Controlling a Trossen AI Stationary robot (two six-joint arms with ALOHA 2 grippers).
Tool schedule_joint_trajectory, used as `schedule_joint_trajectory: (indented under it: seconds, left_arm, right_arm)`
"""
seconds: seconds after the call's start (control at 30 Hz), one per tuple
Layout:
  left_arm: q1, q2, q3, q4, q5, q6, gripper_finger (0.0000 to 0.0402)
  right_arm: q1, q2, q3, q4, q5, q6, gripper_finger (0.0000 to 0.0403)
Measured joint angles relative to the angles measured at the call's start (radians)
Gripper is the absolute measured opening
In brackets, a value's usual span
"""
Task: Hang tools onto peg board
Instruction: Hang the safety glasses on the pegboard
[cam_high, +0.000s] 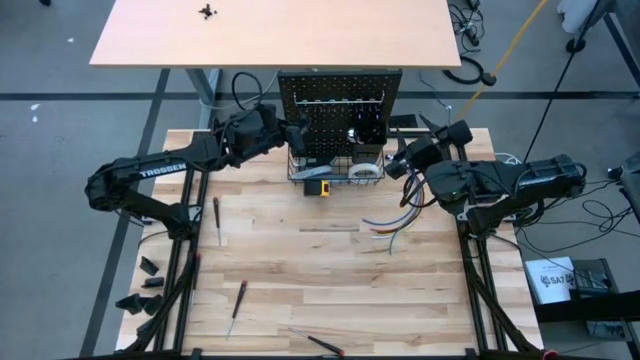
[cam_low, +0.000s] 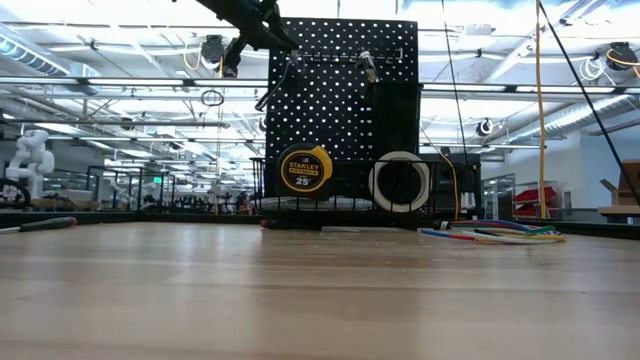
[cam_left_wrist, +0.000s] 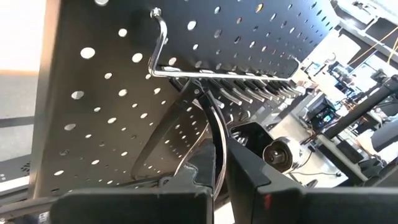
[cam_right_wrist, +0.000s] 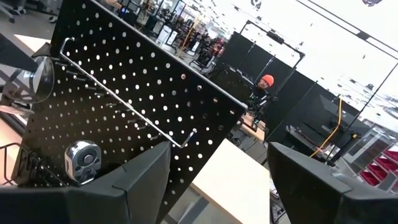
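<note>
Left end effector (cam_left_wrist: 211, 180) clamped on a pair of pliers at the peg board (cam_high: 340, 100) hooks, right end effector (cam_right_wrist: 217, 180) wide, screwdrivers (cam_high: 217, 218) left on the table (cam_high: 300, 290).

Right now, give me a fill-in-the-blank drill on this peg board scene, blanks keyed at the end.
1. The left gripper is shut on a thin tool at the peg board's ____ rail.
2. The right gripper stands ____ and holds nothing.
3. The tape measure in front of the board is coloured ____.
4. Beside it stands a ____ tape roll.

Missing words: hook; open; yellow; white
</note>
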Motion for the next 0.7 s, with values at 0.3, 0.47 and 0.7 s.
schedule_joint_trajectory:
  seconds: [0.3,0.47,0.7]
  left_arm:
    - [0.007,0.028,0.002,0.011,0.023,0.002,0.002]
    - [0.024,0.029,0.002,0.016,0.032,0.003,0.002]
    - [0.029,0.028,0.002,0.012,0.034,0.003,0.002]
  right_arm:
    - [0.0,0.0,0.0,-0.03,-0.018,0.032,0.0263]
    - [0.0,0.0,0.0,-0.032,-0.052,0.05,0.0263]
    - [0.0,0.0,0.0,-0.039,-0.053,0.055,0.0263]
